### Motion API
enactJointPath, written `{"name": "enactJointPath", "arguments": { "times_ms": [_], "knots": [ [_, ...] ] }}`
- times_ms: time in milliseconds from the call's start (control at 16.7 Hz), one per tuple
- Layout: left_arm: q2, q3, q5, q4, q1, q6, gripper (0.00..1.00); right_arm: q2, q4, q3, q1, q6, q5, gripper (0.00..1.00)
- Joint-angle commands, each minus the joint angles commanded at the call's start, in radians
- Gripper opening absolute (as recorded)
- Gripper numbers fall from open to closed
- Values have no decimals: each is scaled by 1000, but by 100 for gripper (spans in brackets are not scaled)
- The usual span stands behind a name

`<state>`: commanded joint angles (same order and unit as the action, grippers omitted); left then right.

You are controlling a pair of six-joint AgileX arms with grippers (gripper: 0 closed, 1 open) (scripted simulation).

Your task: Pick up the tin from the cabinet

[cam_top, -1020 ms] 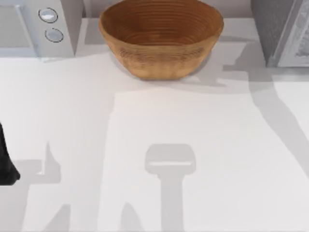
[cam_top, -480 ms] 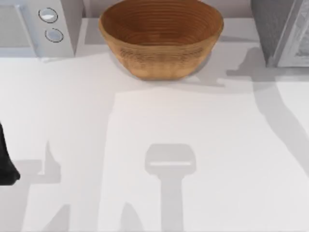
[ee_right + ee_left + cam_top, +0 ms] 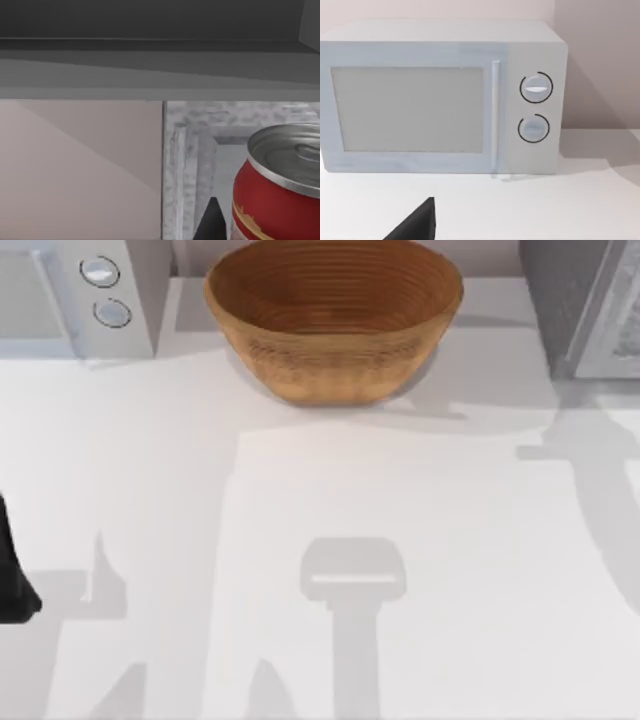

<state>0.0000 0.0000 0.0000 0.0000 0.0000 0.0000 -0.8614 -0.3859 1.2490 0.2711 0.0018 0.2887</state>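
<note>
The tin [image 3: 277, 185] is a red can with a silver lid, standing upright close to the right wrist camera. It is out in front of the grey cabinet [image 3: 190, 165]. A dark tip of my right gripper [image 3: 212, 222] shows just beside the tin; contact cannot be judged. From above, the cabinet [image 3: 585, 305] stands at the table's far right corner. My left arm [image 3: 10, 575] is parked at the left edge, and a dark part of my left gripper [image 3: 415, 226] points at the microwave.
A large woven basket [image 3: 333, 315] stands at the back middle of the table. A white microwave [image 3: 75, 295] with two dials fills the back left corner, its door [image 3: 407, 110] closed. White tabletop [image 3: 400, 500] stretches in front of them.
The right arm's shadow on the table has slid to the right and toward the front, away from the basket. The left arm has stayed still.
</note>
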Motion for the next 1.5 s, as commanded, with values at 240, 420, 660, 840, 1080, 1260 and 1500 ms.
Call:
{"name": "enactJointPath", "arguments": {
  "times_ms": [240,420,660,840,1080,1260,1500],
  "knots": [
    [0,0,0,0,0,0,100,276,123,-452,-89,-2,-91,0],
    [0,0,0,0,0,0,100,478,214,-769,-151,-2,-159,0],
    [0,0,0,0,0,0,100,712,319,-1085,-225,-2,-237,0],
    [0,0,0,0,0,0,100,829,371,-1215,-262,-2,-277,0],
    [0,0,0,0,0,0,100,861,386,-1249,-271,-2,-289,0],
    [0,0,0,0,0,0,100,856,384,-1251,-268,0,-288,0],
    [0,0,0,0,0,0,100,825,367,-1236,-276,51,-320,0]
  ]
}}
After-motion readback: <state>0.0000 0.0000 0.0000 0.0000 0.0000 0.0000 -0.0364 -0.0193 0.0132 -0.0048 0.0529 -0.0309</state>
